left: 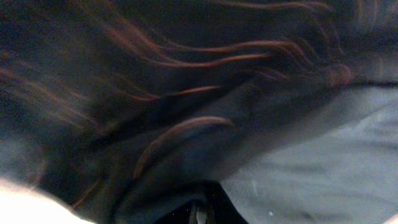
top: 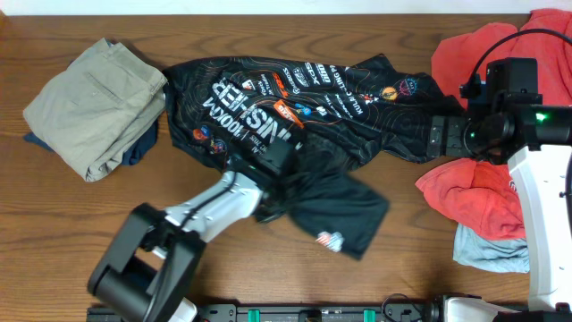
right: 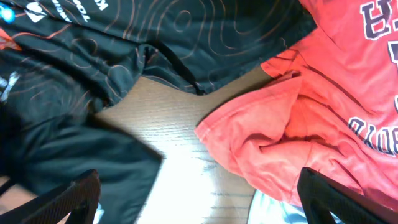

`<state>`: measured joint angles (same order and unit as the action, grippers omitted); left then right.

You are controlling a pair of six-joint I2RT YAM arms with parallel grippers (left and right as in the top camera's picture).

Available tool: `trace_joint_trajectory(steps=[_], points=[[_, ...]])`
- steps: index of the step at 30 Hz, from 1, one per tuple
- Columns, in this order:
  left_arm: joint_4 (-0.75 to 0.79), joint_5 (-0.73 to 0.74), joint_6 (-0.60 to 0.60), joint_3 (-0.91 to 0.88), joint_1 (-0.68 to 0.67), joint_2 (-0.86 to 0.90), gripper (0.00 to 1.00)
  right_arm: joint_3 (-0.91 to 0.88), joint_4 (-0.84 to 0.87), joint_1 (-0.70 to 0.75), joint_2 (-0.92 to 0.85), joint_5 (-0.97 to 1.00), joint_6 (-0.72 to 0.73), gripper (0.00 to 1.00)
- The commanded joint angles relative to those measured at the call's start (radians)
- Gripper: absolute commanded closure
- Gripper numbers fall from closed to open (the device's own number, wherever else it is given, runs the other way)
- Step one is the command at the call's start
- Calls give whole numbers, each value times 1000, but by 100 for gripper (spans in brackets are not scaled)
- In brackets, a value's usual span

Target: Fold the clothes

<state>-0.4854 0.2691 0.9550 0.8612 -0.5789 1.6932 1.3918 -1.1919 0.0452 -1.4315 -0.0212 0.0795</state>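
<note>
large white letters are running in two rows across the jersey (top: 259,112), upside down to the overhead camera; one row is looking like "isher", the other is not reading clearly. the small sponsor logos around them are showing too small to read. dark blue block letters are sitting on the red shirt (right: 336,81), cut off at the frame edge, unreadable.

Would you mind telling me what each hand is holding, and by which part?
The left hand pinches the black jersey at its lower edge, by the sleeve; the open right hand holds nothing.
</note>
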Motion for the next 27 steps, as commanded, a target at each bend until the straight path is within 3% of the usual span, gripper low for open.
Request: trace_joint_trajectory(steps=[1, 4, 6, 8, 9, 11, 17, 23, 27], points=[[-174, -100, -111, -27, 94, -42, 94, 1, -12, 20, 8, 51, 13, 1], [-357, -245, -206, -27, 227, -129, 94, 1, -13, 26, 2, 50, 14, 1], [-408, -273, -280, -27, 332, -193, 94, 1, -13, 26, -3, 47, 13, 9], [-420, -269, -335, -27, 436, -253, 94, 1, -11, 26, -15, 47, 14, 27], [-423, -269, -339, -27, 488, -281, 94, 1, -5, 26, -24, 47, 14, 44], [-427, -264, -339, -27, 575, -323, 94, 1, 8, 26, -45, 47, 18, 67], [-431, -217, -356, -27, 743, -355, 94, 1, 88, 28, -139, 51, 47, 98], [-442, -178, -360, -27, 758, -354, 94, 1, 274, 55, -302, 55, 77, 99], [-441, -144, -360, -27, 756, -354, 94, 1, 282, 80, -415, 54, 77, 99]])
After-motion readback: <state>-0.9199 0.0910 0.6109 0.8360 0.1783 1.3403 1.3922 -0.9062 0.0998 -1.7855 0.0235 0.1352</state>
